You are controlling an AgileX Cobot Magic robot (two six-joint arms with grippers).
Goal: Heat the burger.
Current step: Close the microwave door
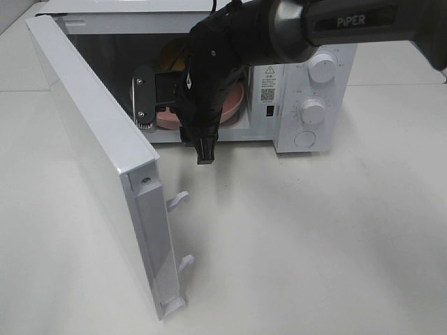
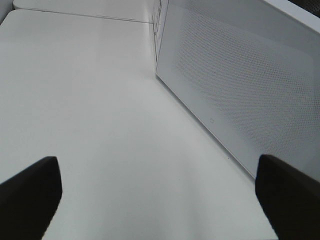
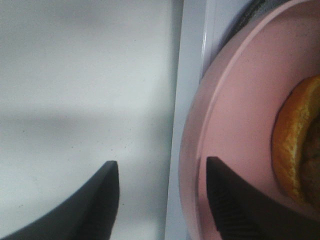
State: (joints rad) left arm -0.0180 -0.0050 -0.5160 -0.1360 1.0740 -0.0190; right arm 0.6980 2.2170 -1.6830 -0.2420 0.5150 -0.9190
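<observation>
The burger (image 3: 292,145) sits on a round pink plate (image 3: 235,120) inside the microwave (image 1: 318,132), in the upper middle of the exterior view. There only a sliver of its golden-brown bun shows behind the arm, and the right wrist view catches just an orange-yellow edge of it. The microwave door (image 1: 91,139) stands wide open, swung out toward the lower left of the frame, with its latch hooks (image 1: 178,201) pointing right.

The right arm (image 1: 349,24) enters from the upper right corner and runs leftward along the top of the frame, above the two control knobs (image 1: 321,68). It then bends sharply down in front of the open cavity, so its wrist hangs over the front edge of the plate. The right gripper (image 3: 161,167) is spread apart and clamps nothing. One finger (image 3: 97,205) hangs on the table side of the microwave's sill (image 3: 192,50), and the other is over the plate just inside its rim. Whether that inner finger touches the plate cannot be told.

The left gripper (image 2: 157,172) shows only in its own wrist view. Its two dark fingertips (image 2: 30,195) are set wide apart with nothing between them, low over the white table (image 2: 100,100) and facing the outer face of the door.
</observation>
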